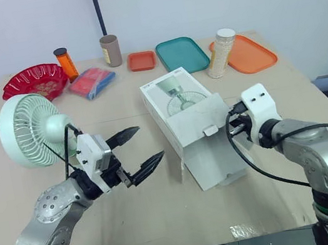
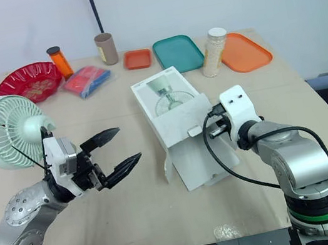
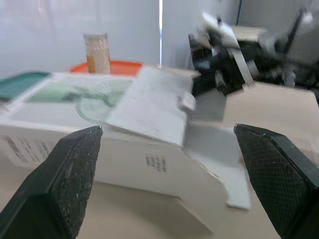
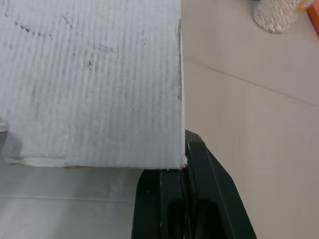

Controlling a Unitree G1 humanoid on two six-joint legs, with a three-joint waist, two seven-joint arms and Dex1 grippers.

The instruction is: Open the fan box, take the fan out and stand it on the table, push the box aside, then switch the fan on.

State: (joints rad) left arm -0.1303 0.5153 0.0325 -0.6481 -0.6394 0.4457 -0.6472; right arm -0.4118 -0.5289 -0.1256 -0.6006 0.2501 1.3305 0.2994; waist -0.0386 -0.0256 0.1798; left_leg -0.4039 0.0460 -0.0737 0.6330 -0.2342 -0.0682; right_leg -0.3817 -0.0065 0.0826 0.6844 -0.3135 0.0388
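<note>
Item: fan, pale green, stood upright on the table just behind the left gripper and on its outer side, clear of the box. Left gripper: hung above the table with both black fingers spread wide and nothing between them, pointed at the fan box, which lay a short way ahead of its tips. Fan box: white, lying flat between the two grippers, with its near end open and its flap raised. Right gripper: fingers together, pinched on the box's side flap, just below the corner of that raised flap. Beyond both grippers, along the table's far edge: red bowl, orange bottle, red-and-blue packet, brown tube, small orange tray, teal tray, jar of pale grains and large orange tray.
</note>
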